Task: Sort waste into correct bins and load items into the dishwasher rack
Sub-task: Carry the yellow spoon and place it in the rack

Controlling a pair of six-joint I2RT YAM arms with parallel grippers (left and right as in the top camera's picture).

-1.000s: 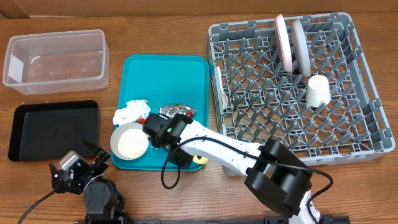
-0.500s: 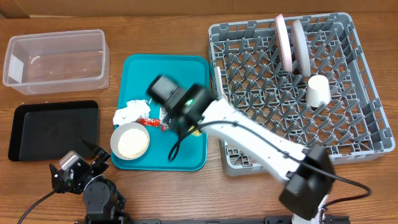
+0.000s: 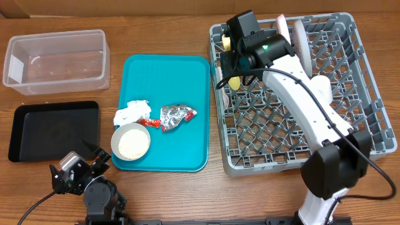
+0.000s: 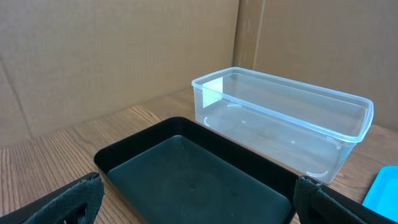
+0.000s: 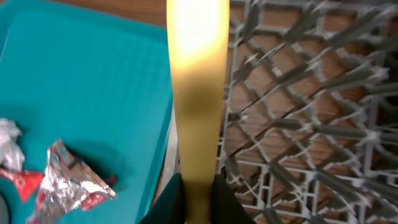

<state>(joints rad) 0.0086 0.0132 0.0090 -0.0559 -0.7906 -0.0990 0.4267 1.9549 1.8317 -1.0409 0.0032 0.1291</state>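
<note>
Your right hand (image 3: 232, 62) is clenched on the one yellow spoon (image 3: 234, 82), above the left edge of the rack (image 3: 294, 134), to the left of two upright plates (image 3: 286, 44). Your left hand (image 3: 78, 170) is spread and empty beside the black tray (image 3: 53, 128). One bowl (image 3: 131, 142), one napkin (image 3: 128, 112), one wrapper (image 3: 149, 122) and one foil ball (image 3: 174, 115) lie on the teal tray (image 3: 181, 81).

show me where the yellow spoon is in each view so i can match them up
overhead: yellow spoon at upper centre, over the left side of the dishwasher rack, held by the right gripper.
left wrist: not in it.
right wrist: yellow spoon runs up the centre, pinched at the bottom edge.
shared landmark: teal tray, centre-left in overhead, bottom right corner in left wrist, left side in right wrist.
</note>
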